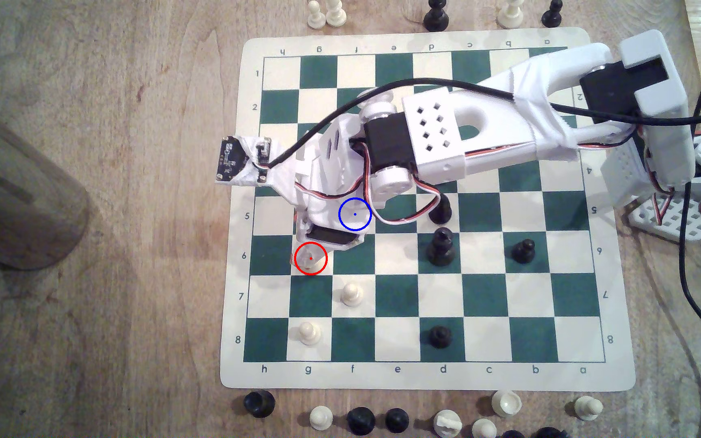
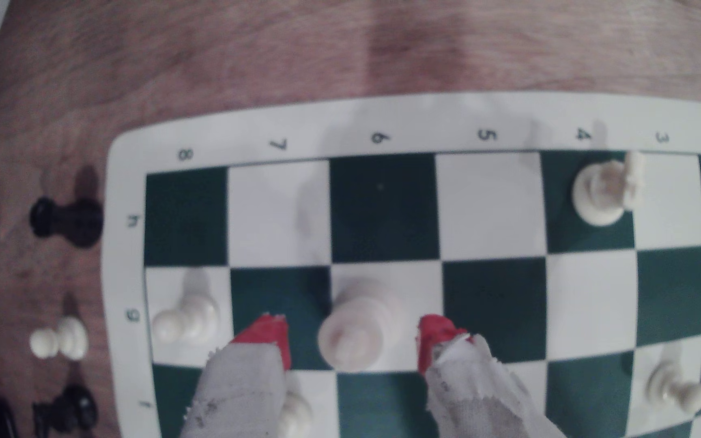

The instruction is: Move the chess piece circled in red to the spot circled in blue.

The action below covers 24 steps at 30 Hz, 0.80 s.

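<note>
The red-tipped fingers (image 2: 351, 337) stood spread apart, one on either side of the chess piece circled in red (image 2: 357, 328), not touching it. That cream piece stood upright on a cream square in row 6 of the chessboard (image 1: 424, 377), diagonally adjacent to the spot circled in blue (image 1: 355, 214), near the board's h-file edge.

Exterior view is evenly lit, warm and fairly sharp, with soft shadows beside the pieces. Wrist view is dimmer and blurry throughout, the board (image 2: 340, 122) bowing at its edges, and the worktop (image 2: 382, 50) tinted reddish.
</note>
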Available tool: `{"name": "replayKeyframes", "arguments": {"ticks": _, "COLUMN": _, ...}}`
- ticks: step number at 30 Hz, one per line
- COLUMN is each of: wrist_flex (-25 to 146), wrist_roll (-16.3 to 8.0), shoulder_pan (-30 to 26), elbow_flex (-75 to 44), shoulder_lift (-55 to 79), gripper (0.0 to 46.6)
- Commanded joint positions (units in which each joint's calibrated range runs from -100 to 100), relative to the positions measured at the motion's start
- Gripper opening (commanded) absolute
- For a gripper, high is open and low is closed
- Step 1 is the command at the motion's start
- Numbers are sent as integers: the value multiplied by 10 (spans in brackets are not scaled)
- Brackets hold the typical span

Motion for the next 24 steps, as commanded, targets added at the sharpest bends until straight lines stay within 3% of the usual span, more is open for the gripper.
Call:
{"name": "replayKeyframes", "arguments": {"ticks": 1, "wrist_flex": -9, "wrist_roll": 0, "shoulder_pan": -2, "elbow_flex": -44, "shoulder_lift": -12, "gripper": 157}}
{"name": "replayKeyframes", "arguments": {"ticks": 24, "wrist_flex": -17, "wrist_roll": -2, "shoulder_pan": -12, "elbow_flex": -43, "shoulder_lift": 14, "gripper": 130}}
